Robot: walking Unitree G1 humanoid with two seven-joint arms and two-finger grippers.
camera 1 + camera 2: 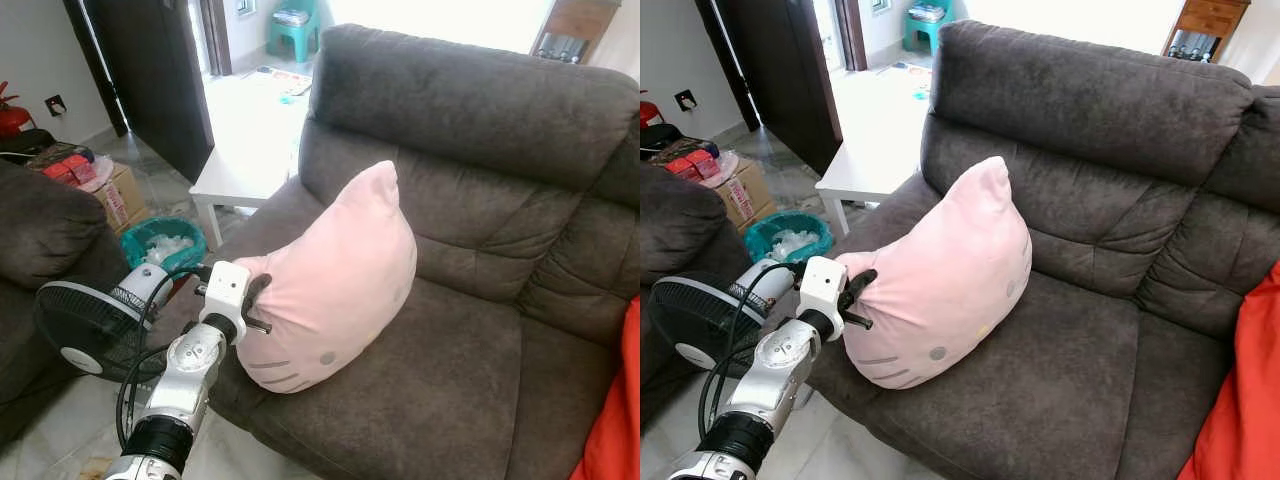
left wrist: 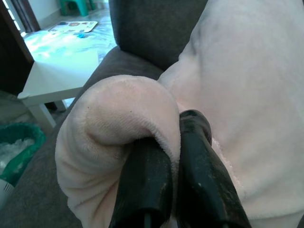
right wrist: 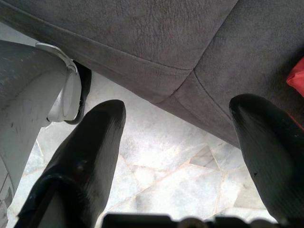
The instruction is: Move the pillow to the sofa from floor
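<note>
On the sofa seat: the soft pink plush cat-face pillow stands tilted on the left cushion of the dark grey suede-like sofa, one pointed ear up toward the backrest, its embroidered whiskers and oval nose facing the front edge.
Pillow contact: its lower bulk rests on the seat cushion, while its left corner is over the sofa's left armrest.
Left gripper: the left gripper sits at that corner, its two long black fingers pressed together on a rolled fold of pink fabric.
Left arm: the silver arm reaches up from the lower left toward the pillow.
Right gripper: the right gripper hangs low beside the sofa's front edge, its fingers spread wide apart over the pale marble-patterned floor.
Beside the sofa: a low white side table stands just left of the armrest.
Farther left: a black round floor fan, a teal basket and a cardboard box.
Right edge: a red-orange cloth lies on the seat.
</note>
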